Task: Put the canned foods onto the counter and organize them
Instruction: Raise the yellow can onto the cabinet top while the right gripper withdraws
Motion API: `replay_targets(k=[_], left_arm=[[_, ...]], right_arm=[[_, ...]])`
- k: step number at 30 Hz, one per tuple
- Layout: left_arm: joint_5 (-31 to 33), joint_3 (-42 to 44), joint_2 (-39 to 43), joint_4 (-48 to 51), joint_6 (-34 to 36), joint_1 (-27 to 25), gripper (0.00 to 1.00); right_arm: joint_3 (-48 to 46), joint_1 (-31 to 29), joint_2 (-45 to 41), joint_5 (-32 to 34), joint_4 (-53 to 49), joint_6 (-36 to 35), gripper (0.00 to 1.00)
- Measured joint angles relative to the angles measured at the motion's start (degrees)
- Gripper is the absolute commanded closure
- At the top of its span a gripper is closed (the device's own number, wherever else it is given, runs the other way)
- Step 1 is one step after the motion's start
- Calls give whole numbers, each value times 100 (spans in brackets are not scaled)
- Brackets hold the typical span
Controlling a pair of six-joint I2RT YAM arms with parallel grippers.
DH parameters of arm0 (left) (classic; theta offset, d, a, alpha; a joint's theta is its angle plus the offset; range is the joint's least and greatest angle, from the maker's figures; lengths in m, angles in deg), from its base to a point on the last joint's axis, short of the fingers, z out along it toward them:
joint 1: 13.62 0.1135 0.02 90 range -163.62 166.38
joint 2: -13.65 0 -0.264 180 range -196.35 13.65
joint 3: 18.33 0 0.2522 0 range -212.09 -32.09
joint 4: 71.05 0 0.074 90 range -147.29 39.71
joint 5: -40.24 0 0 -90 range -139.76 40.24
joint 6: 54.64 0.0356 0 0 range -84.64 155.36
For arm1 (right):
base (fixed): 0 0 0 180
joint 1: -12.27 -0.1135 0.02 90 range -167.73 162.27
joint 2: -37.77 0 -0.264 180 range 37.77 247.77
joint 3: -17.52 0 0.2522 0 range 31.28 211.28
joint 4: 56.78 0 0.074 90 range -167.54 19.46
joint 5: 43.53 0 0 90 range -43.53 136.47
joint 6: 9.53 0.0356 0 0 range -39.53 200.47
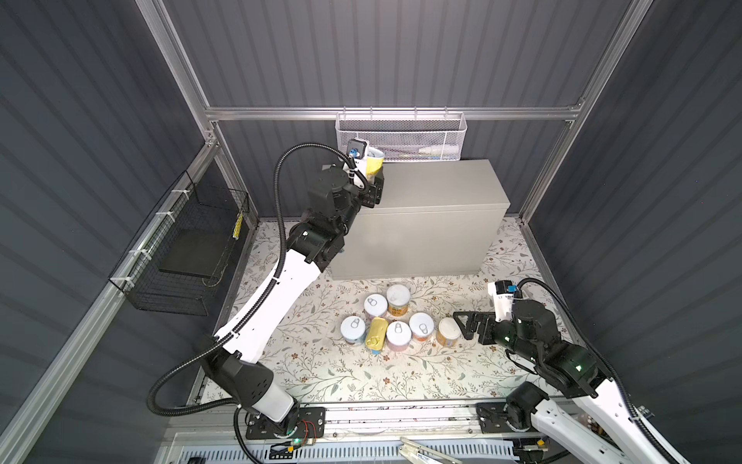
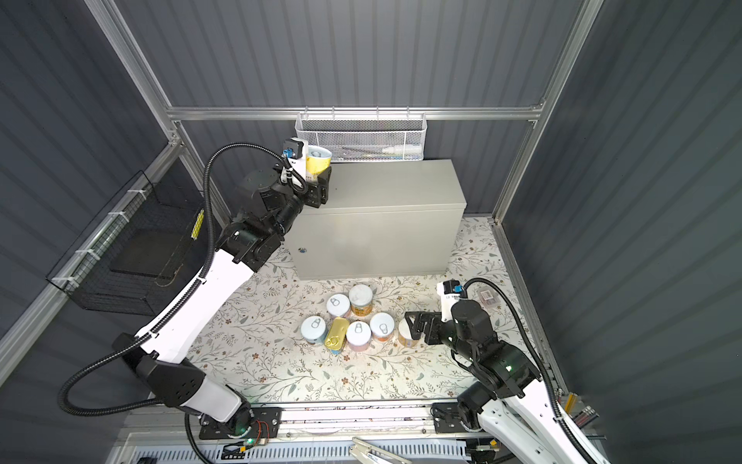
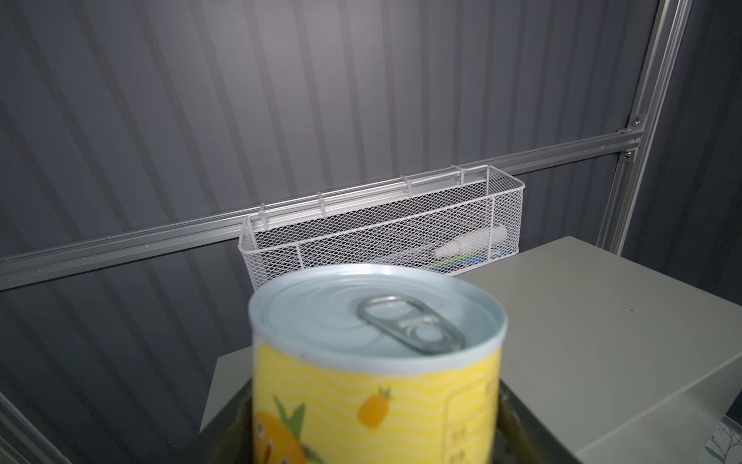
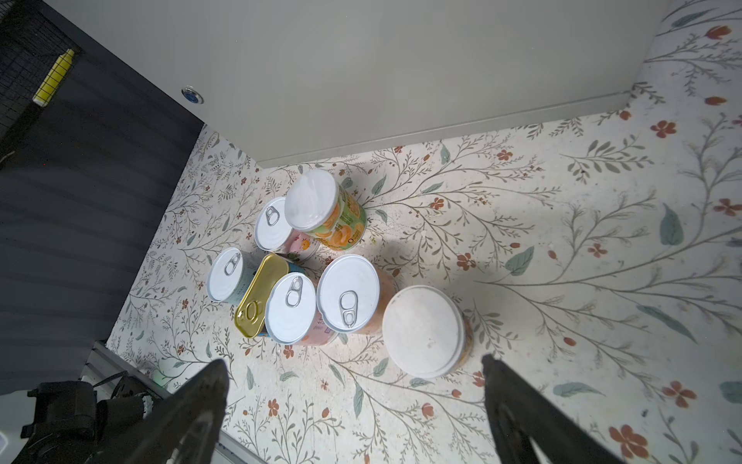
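Observation:
A yellow pineapple can with a pull-tab lid is upright between the fingers of my left gripper, which is shut on it. It is at the back left corner of the grey counter; whether it touches the top I cannot tell. Several canned foods stand clustered on the floral mat in front of the counter, with a gold rectangular tin among them. My right gripper is open and empty, just to the right of an orange can with a white lid.
A white mesh basket hangs on the rail behind the counter. A black wire basket is fixed to the left wall. Aluminium frame posts bound the cell. A small card lies on the mat at the right.

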Motion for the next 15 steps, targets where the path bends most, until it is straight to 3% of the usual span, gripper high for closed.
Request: replay_targets(k=[15], left_arm=[[-1257, -778, -1198, 13, -817, 1631, 60]], right_arm=[[-37, 0, 116, 4, -116, 55, 1]])
